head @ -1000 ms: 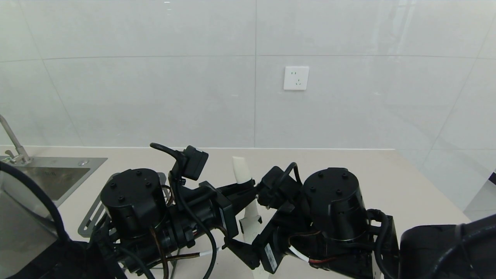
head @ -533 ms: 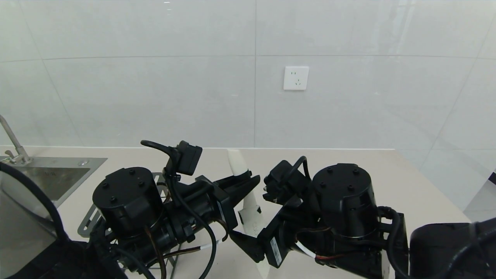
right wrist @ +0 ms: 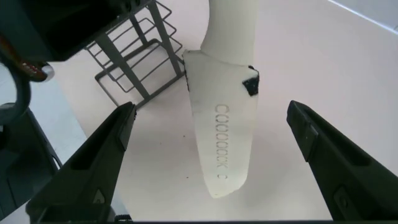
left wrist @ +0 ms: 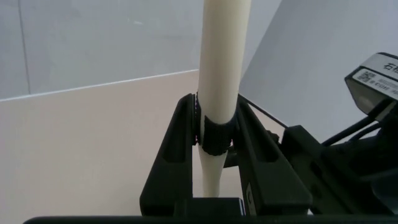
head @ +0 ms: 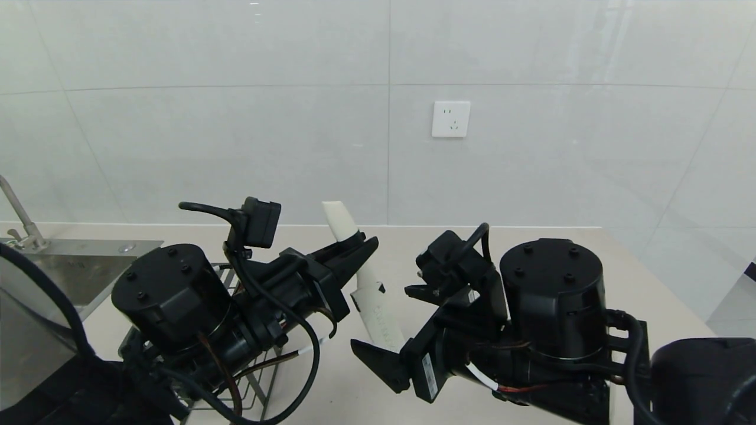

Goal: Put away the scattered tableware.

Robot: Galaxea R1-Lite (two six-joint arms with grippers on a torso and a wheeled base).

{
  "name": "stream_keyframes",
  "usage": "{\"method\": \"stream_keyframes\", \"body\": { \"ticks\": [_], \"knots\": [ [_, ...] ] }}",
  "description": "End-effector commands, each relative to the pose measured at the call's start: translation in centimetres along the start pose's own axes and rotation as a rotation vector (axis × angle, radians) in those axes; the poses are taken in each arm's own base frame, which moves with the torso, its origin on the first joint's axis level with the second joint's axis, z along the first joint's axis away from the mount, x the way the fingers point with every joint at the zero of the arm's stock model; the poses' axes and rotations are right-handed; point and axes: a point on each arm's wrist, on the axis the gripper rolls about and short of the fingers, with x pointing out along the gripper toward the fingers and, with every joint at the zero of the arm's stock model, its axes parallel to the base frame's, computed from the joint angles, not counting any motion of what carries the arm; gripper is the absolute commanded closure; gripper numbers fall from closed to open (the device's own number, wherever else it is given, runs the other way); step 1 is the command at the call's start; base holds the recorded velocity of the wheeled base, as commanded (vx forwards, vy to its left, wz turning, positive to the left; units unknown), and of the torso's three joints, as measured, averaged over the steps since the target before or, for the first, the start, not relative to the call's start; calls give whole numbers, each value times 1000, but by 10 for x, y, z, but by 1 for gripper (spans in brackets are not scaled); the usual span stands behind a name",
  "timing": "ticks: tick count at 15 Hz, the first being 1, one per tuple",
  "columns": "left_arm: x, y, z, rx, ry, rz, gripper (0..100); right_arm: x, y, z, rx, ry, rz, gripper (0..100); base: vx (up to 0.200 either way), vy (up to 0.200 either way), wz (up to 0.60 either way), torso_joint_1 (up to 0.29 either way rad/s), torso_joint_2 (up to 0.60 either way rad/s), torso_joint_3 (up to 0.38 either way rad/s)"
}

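A white knife-like utensil (head: 373, 307) with a cream handle and a broad white blade hangs tilted above the counter. My left gripper (head: 357, 251) is shut on its handle, which sticks up past the fingers (left wrist: 186, 124); the handle (left wrist: 224, 56) runs straight between them. My right gripper (head: 397, 326) is open just right of the left one. The blade (right wrist: 224, 143) hangs in the gap between its spread fingers (right wrist: 93, 168) and touches neither.
A dark wire rack (head: 248, 378) stands on the beige counter (head: 590, 265) under the left arm, also visible as the rack (right wrist: 134, 59) behind the blade. A steel sink (head: 71, 265) with a faucet (head: 20, 215) lies far left. A tiled wall with an outlet (head: 451, 118) is behind.
My left arm has lifted the utensil up and to the left. My right arm has risen a little, and the gap between the two wrists has widened.
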Motion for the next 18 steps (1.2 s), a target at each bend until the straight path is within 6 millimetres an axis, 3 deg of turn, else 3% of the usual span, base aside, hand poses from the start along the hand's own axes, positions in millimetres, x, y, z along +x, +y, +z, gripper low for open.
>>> {"method": "stream_keyframes", "body": {
  "ticks": [1,7,11,12,14,16,18],
  "knots": [
    [-4,2,11,9,-38,8,100,-8,-2,5,6,-24,-5,0,0,0,0,0,0,0],
    [-9,-6,46,77,-168,-14,100,-56,-28,6,37,-79,-88,0,0,0,0,0,0,0],
    [-24,-11,67,98,-222,-7,100,-102,-49,-1,43,-136,-182,0,0,0,0,0,0,0],
    [-36,-17,80,108,-268,31,100,-130,-61,-8,22,-172,-262,0,0,0,0,0,0,0],
    [-49,-22,90,100,-310,63,100,-160,-71,-18,-35,-202,-366,0,0,0,0,0,0,0],
    [-71,-20,81,89,-281,107,100,-202,-80,-33,-151,-253,-484,0,0,0,0,0,0,0],
    [-86,-17,73,88,-254,132,100,-228,-73,-43,-243,-314,-543,0,0,0,0,0,0,0]
  ]
}}
